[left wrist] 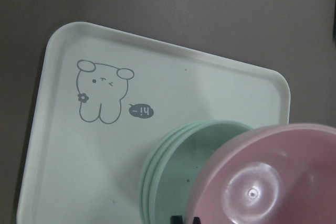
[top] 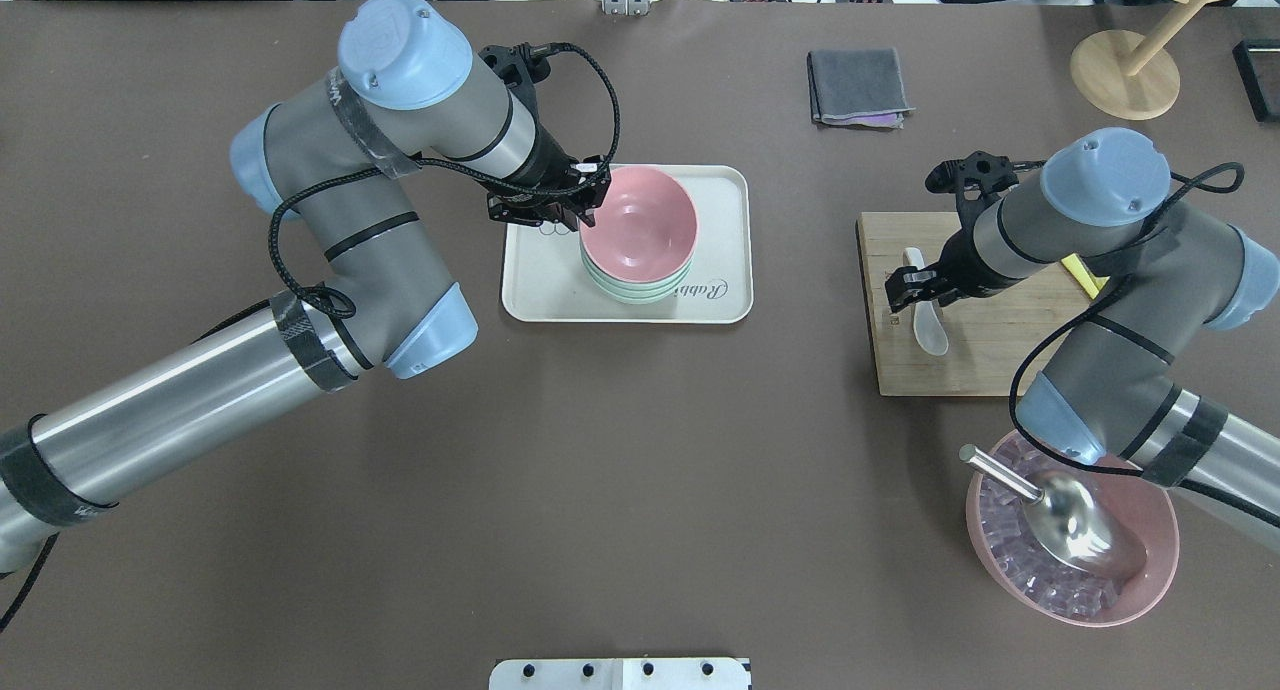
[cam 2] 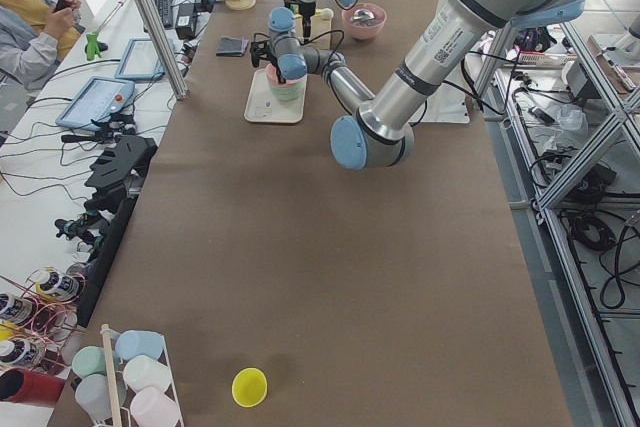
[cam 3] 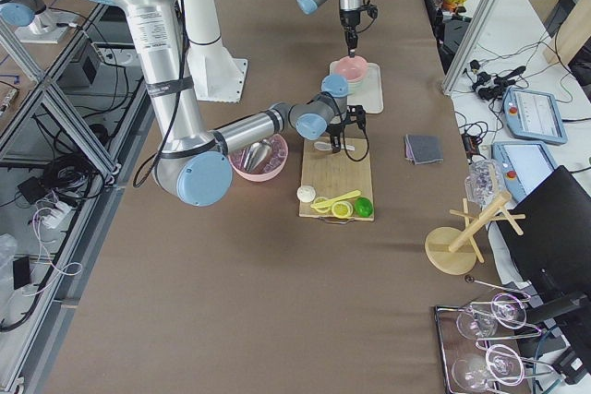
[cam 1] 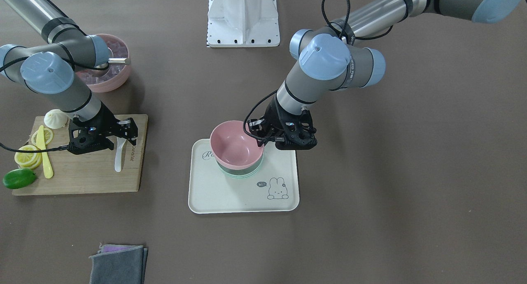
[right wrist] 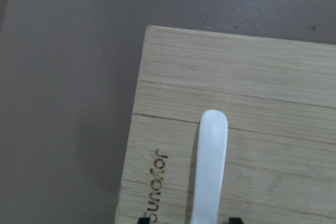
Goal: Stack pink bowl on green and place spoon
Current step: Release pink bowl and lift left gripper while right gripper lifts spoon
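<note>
**Bowls nearly stacked, spoon not yet lifted**

Left gripper [top: 587, 198] sat at the rim of the pink bowl [top: 640, 220], its fingers [left wrist: 178, 219] pinched on that rim. The bowl was held tilted just above the green bowls [top: 640, 292] on the tray [top: 720, 305], so stacking looked all but done, with only the lowering and release left. Farther right, the spoon [top: 925, 320] lay flat on the cutting board [top: 960, 365]. The right gripper [top: 916, 295] hung low over its handle, fingers [right wrist: 233, 220] spread either side, holding nothing. Lifting and placing the spoon remained.
</note>
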`<state>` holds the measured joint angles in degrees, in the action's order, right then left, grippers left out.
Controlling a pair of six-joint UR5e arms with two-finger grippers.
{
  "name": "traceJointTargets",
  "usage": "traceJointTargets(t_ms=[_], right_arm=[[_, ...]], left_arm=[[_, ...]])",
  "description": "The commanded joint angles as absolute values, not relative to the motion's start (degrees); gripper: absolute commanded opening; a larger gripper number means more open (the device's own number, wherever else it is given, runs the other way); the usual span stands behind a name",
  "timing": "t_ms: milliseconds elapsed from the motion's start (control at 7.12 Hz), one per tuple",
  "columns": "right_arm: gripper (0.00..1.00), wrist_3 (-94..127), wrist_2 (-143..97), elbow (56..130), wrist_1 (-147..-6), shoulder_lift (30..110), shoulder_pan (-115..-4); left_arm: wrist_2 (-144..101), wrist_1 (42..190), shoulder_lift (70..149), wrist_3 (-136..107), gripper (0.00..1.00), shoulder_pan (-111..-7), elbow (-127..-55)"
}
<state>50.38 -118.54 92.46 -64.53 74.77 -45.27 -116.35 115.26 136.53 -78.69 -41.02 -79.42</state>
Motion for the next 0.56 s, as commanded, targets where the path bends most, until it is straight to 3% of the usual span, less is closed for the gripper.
traceJointTargets(t_ms=[0,140,421], right_arm=[[0.08,52.1,-118.6,92.5,-64.6,74.7,-45.4],[0.00,53.7,-118.6,92.5,-64.7,73.3,-45.4],[0.00,56.6,-118.5,92.7,-64.3,72.5,-45.4]], left_arm=[[-115.1,114.2,136.0,-78.8,0.98,-41.7,-81.7],[-115.4,110.3,134.8,-78.2,0.98,-43.1,-85.1],[-121.7,109.2,130.1,-78.0,0.98,-48.1,-91.2]])
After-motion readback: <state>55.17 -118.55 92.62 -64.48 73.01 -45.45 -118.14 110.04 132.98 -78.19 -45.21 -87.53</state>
